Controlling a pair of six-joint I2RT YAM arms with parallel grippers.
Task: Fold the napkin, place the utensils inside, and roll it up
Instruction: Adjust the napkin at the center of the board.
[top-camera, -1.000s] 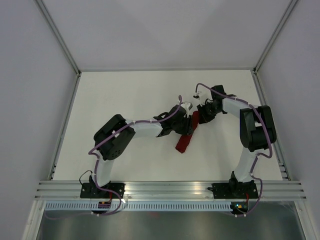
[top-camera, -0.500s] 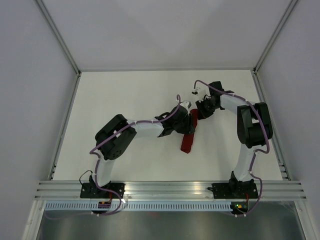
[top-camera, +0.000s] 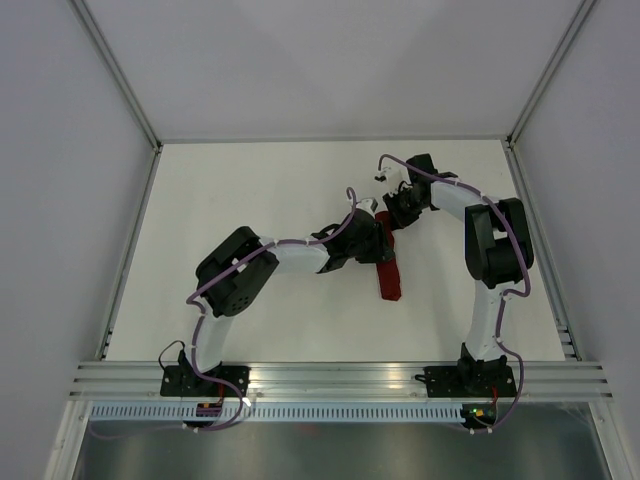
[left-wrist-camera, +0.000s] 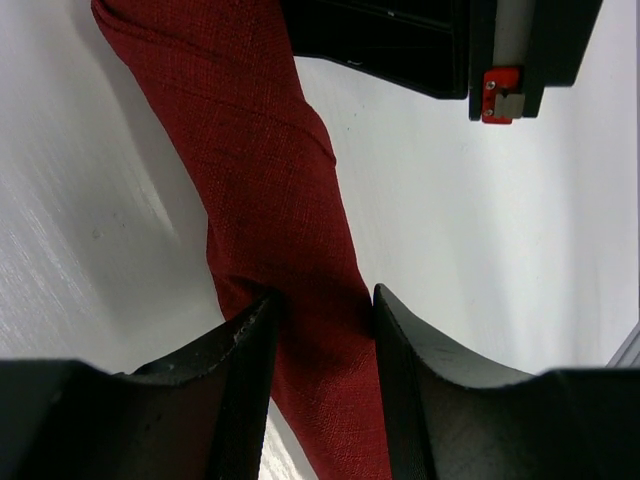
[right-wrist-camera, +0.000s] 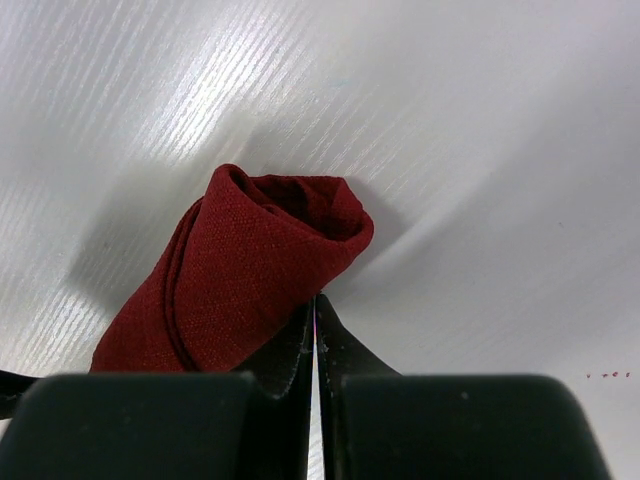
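Napkin (top-camera: 388, 275): rolled into a tight dark red tube (left-wrist-camera: 290, 220), lying on the counter (top-camera: 250, 190) between the two arms.
Left jaws: pinching the roll partway along, one finger (left-wrist-camera: 235, 365) on each side of the cloth.
Right jaws: pressed together, fingertips (right-wrist-camera: 292, 355) touching the spiral end of the roll (right-wrist-camera: 250, 280); possibly nipping a cloth edge, too tight to tell.

Top cam overhead, far, facing down; wrist cams close, both on napkin (top-camera: 389, 282).
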